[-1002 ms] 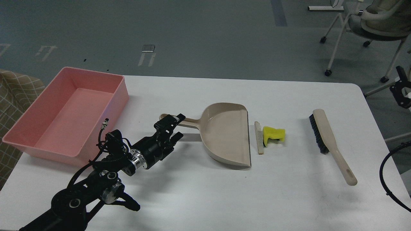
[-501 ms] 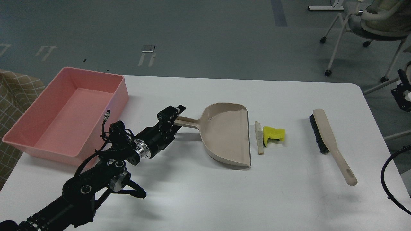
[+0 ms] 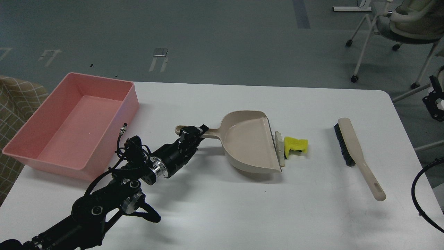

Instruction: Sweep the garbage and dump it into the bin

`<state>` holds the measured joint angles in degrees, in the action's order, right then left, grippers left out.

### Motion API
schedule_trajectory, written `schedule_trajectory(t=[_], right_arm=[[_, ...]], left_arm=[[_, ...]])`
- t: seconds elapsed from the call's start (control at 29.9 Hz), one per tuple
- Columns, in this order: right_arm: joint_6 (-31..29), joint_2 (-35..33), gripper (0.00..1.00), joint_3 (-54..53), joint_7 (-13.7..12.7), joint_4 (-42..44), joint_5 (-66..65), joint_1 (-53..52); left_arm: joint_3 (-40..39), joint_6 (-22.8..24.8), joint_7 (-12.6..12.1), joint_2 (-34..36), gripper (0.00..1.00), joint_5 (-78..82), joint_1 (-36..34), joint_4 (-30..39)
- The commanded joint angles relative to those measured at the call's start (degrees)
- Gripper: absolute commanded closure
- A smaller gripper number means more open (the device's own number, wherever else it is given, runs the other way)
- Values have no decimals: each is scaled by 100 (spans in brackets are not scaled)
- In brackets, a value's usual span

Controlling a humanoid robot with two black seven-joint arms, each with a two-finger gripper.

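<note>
The garbage lies mid-table: a bright yellow foam chunk and a thin pale beige wedge just left of it. A beige dustpan lies with its lip against the wedge. My left gripper is shut on the dustpan's handle, whose end sticks out behind the fingers. The pink bin stands at the table's left and looks empty. My right gripper shows small and dark at the right edge, off the table; I cannot tell its fingers apart.
A beige brush with black bristles lies to the right of the garbage, handle towards the front. The white table ends just behind the bin. An office chair stands on the floor at the back right.
My left gripper reached forward and closed on the dustpan handle. The dustpan slid right until its lip met the beige wedge. The garbage and brush stayed put.
</note>
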<state>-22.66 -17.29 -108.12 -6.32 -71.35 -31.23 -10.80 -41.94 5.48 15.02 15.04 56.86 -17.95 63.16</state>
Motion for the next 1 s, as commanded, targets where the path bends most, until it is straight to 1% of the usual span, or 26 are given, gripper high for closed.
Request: schedule_trajectory(t=[0.0,0.07,0.2,0.3,0.33,0.37,0.43,0.53,0.67,0.7,0.73,0.8,0.87,0.9,0.94,0.97], right_arm=[[-11,-379,0,62,-1,-168,-268,86],[-20,-826,0,115,-1,-300,-1178,122],[-90,-1171,0,124,-1,-484,-2210,192],[-134,-1644,0,124,8,-923,-3062,551],[-238,-1985,0,133,8,-1159,-3447,813],[-239,-1989,0,133,8,-1161,-3451,816],[-534,-2758,0,124,8,-1643,-4037,1428],[-534,-3437,0,324,43,-1899,-4198,1852],[-534,-3903,0,1036,43,-2119,-4417,1923],[-534,-4026,0,1343,43,-2241,-4809,1889],[-534,-3949,1,1615,34,-2286,-5335,1854],[-534,-3756,2,1810,34,-2287,-5795,1836],[-534,-3221,10,1978,26,-2260,-6498,1748],[-534,-2819,20,2013,-1,-2269,-6849,1739],[-534,-2649,25,2031,-1,-2269,-6983,1748],[-534,-2335,30,2040,-9,-2269,-7158,1765]], left_arm=[[-16,-11,18,113,100,1,-41,99],[-16,-29,19,419,100,1,-129,362],[-8,-29,27,719,100,9,-165,574],[1,-29,132,807,100,132,-191,574],[1,-20,168,816,100,167,-173,574],[1,-20,168,816,100,167,-173,574],[10,-29,168,807,100,255,-121,574],[19,-29,177,816,100,448,-86,574],[28,-29,177,790,100,510,-68,574],[28,-29,177,790,100,510,-50,565],[36,-29,177,790,100,510,-50,548],[71,-29,185,781,100,510,-50,530],[133,-29,185,755,100,502,-50,521],[142,-29,177,737,100,501,-50,521],[142,-29,177,728,100,510,-50,521],[142,-38,177,720,100,510,-50,521]])
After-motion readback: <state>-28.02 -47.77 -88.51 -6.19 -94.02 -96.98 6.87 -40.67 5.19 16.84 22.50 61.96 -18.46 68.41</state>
